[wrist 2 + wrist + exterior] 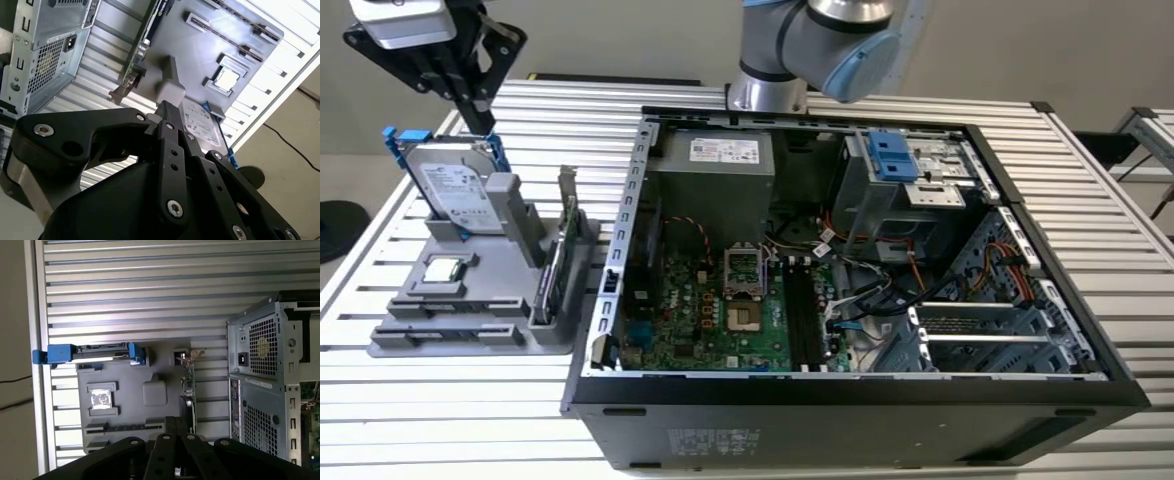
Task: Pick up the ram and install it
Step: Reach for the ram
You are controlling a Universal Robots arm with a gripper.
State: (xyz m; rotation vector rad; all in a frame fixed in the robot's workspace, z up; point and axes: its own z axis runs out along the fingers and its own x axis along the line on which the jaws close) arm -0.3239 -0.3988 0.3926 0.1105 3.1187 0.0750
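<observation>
Closest to the lens: big black-and-grey tower computer case (854,420), side panel off, lying open side up across the middle of the slatted silver metal worktop (454,400) and reaching toward its edge on the exterior view's right. Inside, green motherboard (707,320) flat on the case floor, with long black memory slots (803,315) next to the square processor socket.

Behind the case, at the worktop's far edge, silver and pale-blue robot arm (821,40). Just beside the case, toward the worktop's edge on the exterior view's left, flat grey plastic parts holder (487,300). Upright at the holder's far end, silver hard drive in a blue bracket (454,190). On edge along the holder's case side, green expansion card with a metal bracket (550,275).

Black two-fingered claw (484,122) hanging above the holder's far end, over the hard drive, fingers pressed together and pinching nothing.

Long, narrow dark ram (125,427) apparently seated in a long slot at the holder's end opposite the hard drive, showing in the first wrist view as a thin dark strip, edge-on; ungripped, apart from the claw. Small square silver CPU chip (443,270) flat in its pocket between hard drive and that slot.
</observation>
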